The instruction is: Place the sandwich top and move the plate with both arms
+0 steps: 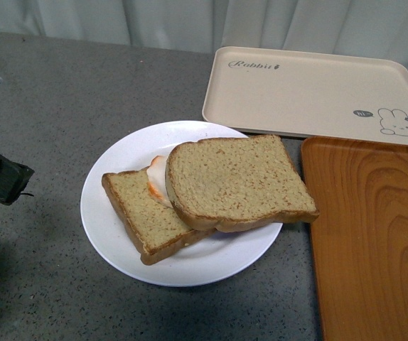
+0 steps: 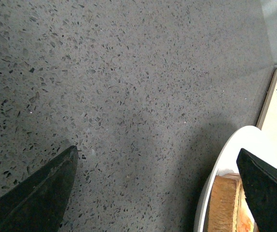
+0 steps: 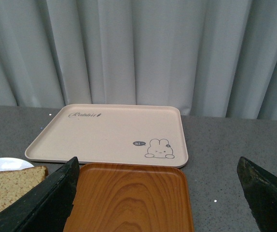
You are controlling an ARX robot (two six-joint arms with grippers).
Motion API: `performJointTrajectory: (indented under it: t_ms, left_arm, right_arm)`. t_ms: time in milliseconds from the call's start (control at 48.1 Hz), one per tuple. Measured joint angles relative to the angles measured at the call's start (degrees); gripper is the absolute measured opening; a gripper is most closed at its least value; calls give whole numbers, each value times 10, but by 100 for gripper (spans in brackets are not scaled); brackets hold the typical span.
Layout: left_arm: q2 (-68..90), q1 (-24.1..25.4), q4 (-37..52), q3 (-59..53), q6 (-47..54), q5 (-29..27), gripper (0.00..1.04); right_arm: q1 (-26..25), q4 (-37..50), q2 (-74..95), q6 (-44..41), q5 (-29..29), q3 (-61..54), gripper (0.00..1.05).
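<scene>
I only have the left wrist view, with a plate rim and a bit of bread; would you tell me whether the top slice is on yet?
Observer: Yes; the sandwich top lies skewed over the egg slice.
Operator: Does it stay within the plate?
Observer: No, one corner overhangs the plate toward the wooden tray.
Operator: Thanks; where is the right gripper?
Observer: The right gripper is open, looking across the wooden tray to the rabbit tray.

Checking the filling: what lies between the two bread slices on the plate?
A fried egg, its white and orange edge showing between the top slice and the bottom slice; front view shows it.
</scene>
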Motion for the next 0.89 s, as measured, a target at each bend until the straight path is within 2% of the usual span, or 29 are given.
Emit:
performJointTrajectory:
  t_ms: [354, 894]
  left_arm:
    - [63, -69, 6, 55, -57, -26, 98]
    - [48, -143, -31, 75, -161, -41, 98]
  right_arm:
    - [0, 0, 0, 0, 0, 0, 96]
    - [0, 0, 0, 0, 0, 0, 96]
